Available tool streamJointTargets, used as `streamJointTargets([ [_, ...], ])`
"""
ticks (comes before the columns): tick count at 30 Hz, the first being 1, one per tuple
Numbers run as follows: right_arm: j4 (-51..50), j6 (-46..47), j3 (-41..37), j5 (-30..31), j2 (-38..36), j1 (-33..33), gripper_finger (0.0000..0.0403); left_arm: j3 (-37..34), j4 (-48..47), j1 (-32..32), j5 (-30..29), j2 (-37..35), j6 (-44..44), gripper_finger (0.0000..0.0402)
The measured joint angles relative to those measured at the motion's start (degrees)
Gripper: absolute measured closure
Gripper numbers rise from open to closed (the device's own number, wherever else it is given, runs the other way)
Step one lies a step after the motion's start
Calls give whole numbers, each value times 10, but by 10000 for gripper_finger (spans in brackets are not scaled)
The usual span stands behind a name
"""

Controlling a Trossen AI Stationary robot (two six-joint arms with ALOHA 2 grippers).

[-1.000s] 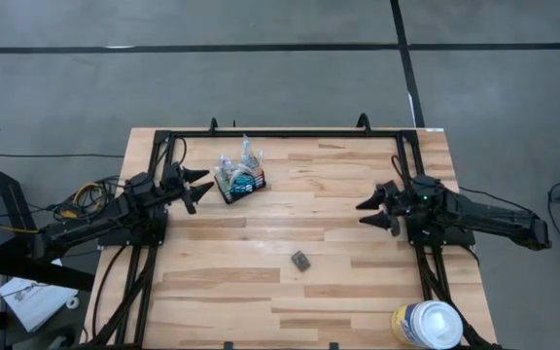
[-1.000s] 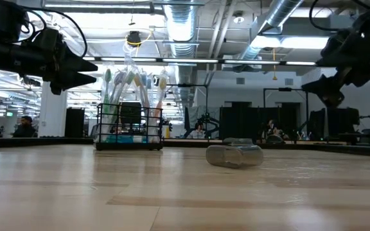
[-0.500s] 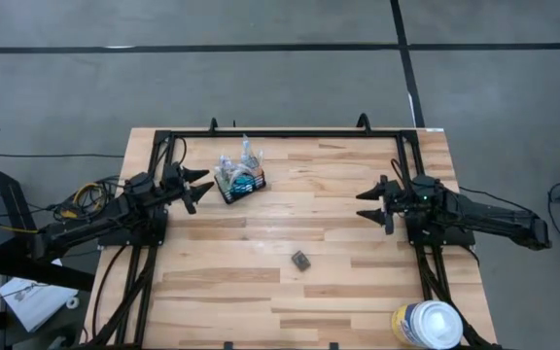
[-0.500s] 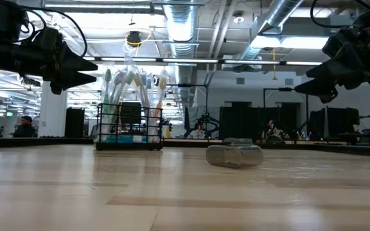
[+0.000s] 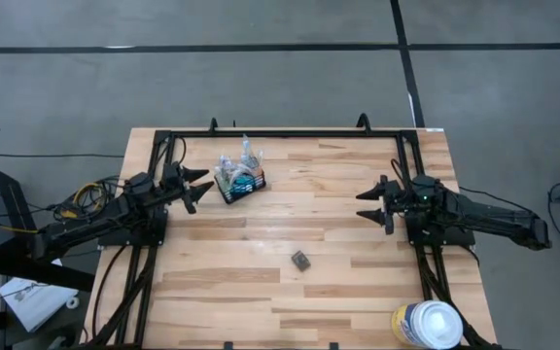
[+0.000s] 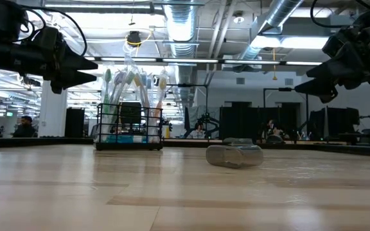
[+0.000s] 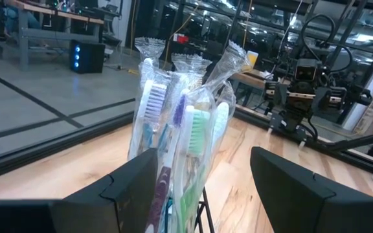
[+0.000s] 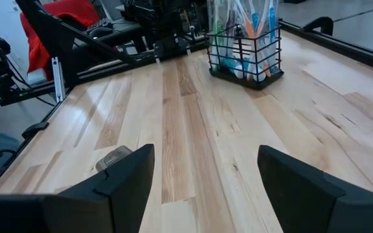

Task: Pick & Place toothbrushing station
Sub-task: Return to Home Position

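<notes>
The black wire-mesh caddy [image 5: 240, 182] stands on its base on the table's far left part, holding wrapped white, blue and green toothbrushes [image 7: 186, 129] and toothpaste tubes; it also shows in the low view [image 6: 129, 127] and the right wrist view [image 8: 246, 46]. My left gripper [image 5: 198, 187] is open, just left of the caddy and above table level, touching nothing. My right gripper [image 5: 366, 204] is open and empty over the table's right part.
A small dark grey block [image 5: 300, 259] lies near the table's middle, toward the near edge. A large white round canister [image 5: 426, 325] stands at the near right corner. A black frame [image 5: 290, 133] runs along the far edge and both sides.
My right gripper has turned at the wrist and shifted slightly toward the table's far edge; its fingers stay open. The left arm and the caddy have kept still.
</notes>
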Motion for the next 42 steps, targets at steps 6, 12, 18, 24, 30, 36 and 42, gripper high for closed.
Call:
streamJointTargets([
  [6, 0, 0, 0, 0, 0, 0, 138, 0, 1, 0, 0, 0, 0, 160],
  [12, 0, 0, 0, 0, 0, 0, 138, 0, 3, 0, 0, 0, 0, 160],
  [18, 0, 0, 0, 0, 0, 0, 138, 0, 5, 0, 0, 0, 0, 160],
  [24, 0, 0, 0, 0, 0, 0, 138, 0, 9, 0, 0, 0, 0, 160],
  [30, 0, 0, 0, 0, 0, 0, 138, 0, 9, 0, 0, 0, 0, 160],
  [36, 0, 0, 0, 0, 0, 0, 138, 0, 9, 0, 0, 0, 0, 160],
  [42, 0, 0, 0, 0, 0, 0, 138, 0, 9, 0, 0, 0, 0, 160],
])
